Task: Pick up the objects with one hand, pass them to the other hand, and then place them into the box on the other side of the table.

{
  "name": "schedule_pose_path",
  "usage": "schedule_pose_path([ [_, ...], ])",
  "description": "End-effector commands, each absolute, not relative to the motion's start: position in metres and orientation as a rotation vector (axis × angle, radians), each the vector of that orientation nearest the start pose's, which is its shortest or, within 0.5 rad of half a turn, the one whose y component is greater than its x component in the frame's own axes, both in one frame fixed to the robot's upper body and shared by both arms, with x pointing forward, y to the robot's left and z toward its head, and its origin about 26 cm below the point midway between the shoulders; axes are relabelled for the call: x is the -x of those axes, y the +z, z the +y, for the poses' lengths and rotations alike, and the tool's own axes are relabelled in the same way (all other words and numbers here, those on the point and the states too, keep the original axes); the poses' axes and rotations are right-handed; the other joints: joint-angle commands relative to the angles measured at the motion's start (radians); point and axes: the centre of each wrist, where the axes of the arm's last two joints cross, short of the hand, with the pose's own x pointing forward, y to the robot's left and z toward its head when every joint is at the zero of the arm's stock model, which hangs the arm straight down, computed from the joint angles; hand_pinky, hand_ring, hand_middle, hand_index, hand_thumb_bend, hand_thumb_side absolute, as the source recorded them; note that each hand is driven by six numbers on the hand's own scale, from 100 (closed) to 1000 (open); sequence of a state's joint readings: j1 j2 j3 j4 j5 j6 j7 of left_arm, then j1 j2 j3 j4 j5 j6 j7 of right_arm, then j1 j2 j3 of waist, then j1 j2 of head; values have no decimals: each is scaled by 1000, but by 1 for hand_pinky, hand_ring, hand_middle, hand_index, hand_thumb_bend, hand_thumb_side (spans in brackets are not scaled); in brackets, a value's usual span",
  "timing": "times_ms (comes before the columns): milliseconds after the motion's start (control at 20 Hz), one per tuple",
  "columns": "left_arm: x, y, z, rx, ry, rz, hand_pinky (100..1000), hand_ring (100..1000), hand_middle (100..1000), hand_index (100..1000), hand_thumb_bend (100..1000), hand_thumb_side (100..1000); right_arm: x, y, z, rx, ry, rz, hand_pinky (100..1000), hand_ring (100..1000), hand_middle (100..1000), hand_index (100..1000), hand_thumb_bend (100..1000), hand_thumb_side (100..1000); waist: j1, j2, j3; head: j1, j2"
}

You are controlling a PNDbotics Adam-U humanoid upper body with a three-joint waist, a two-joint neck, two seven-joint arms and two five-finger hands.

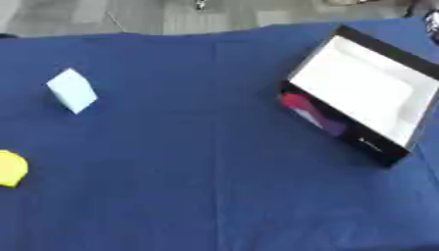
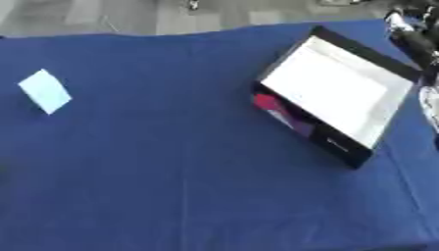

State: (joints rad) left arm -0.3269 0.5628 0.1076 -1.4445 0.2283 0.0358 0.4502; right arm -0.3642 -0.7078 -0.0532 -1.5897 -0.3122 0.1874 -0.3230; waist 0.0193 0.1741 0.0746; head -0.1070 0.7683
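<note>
Table covered with blue cloth (image 1: 197, 147), one vertical crease down the middle. Grey floor (image 1: 154, 17) beyond the far edge.

Task items, all on the left side of the cloth:
- Pale blue block (image 1: 72, 90), far left, tilted on a corner so that it reads as a diamond shape. Resting on the cloth, apart from everything else.
- Yellow thing (image 1: 10, 168), nearer than the block, cut off by the left border of the left eye view (outside the right eye view altogether). Shape rounded; no more detail readable.

Box (image 1: 377, 149) on the right side, well apart from both items. Set askew, long sides running from far-left to near-right. Black outer walls, white inside. White floor of the box bare where visible. Red and purple patch on the near-left wall; print or separate item: cannot tell.

Right hand (image 2: 410, 27) at the upper right corner of the right eye view, beyond the far corner of the box. Black with light parts, blurred and cropped by the border. Open or closed: cannot tell. Not touching the block or the yellow thing; contact with the box not discernible.

Both items lying free on the cloth, neither one inside the box.
</note>
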Motion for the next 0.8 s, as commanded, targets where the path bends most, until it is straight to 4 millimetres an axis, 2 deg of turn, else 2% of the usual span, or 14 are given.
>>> schedule_pose_path([
  [50,-351,146,397,-667,215,-1831,760,770,777,899,242,693,-343,210,-388,583,20,-1841,896,811,865,935,100,449,3,-33,-1,6,2],
  [800,-350,150,404,-702,197,-1827,764,774,769,891,250,670,-343,209,-388,584,22,-1839,896,811,865,935,100,451,3,-30,4,24,2],
])
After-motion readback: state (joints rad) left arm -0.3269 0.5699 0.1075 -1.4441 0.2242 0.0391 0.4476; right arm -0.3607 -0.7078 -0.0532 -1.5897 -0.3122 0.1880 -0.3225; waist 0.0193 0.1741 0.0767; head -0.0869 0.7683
